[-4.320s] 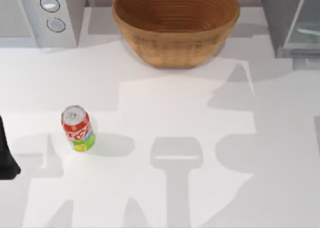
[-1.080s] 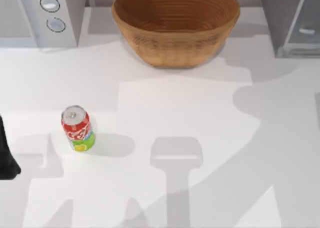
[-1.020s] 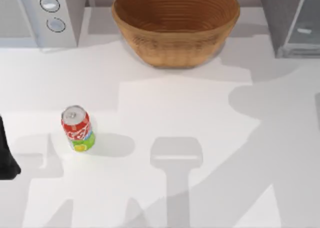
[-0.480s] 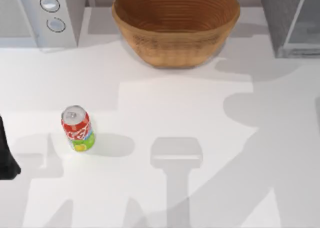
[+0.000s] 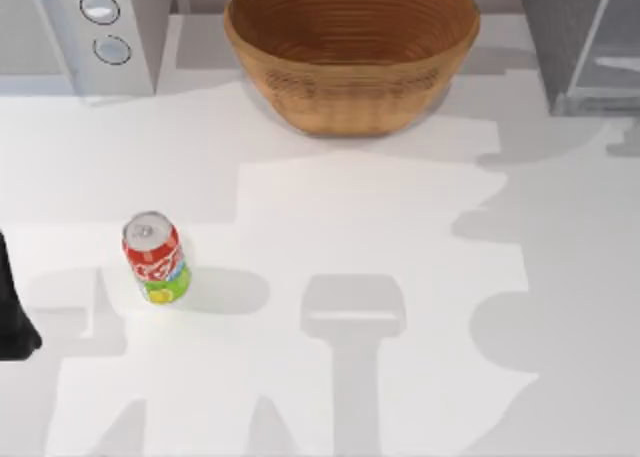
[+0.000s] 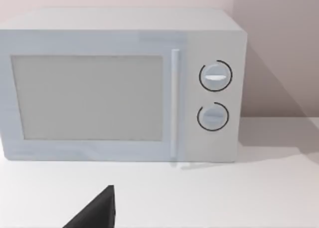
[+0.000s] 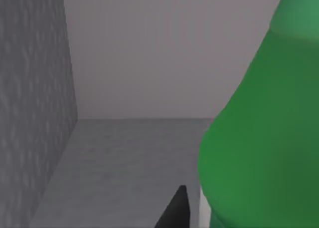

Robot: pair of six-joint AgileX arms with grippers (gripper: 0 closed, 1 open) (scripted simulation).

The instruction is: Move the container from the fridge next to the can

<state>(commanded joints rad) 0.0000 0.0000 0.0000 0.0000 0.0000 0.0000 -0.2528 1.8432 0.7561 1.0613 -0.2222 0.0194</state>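
A: Where is the bottle [image 7: 259,138]?

B: Inside the fridge [image 5: 585,42], at the counter's [image 5: 400,227] back right. In the right wrist view it looms large and green against grey walls, with one dark finger [image 7: 174,213] of the right claw just beside it. How far the claw is open, or whether it grips, I cannot tell.

A: What could go wrong?

B: A finger may nudge the tall, slim bottle over, or it may catch the fridge frame on the way out. The can [image 5: 155,257] stands at the left; setting down too close could knock it. The left arm [image 5: 12,312] idles at the left edge.
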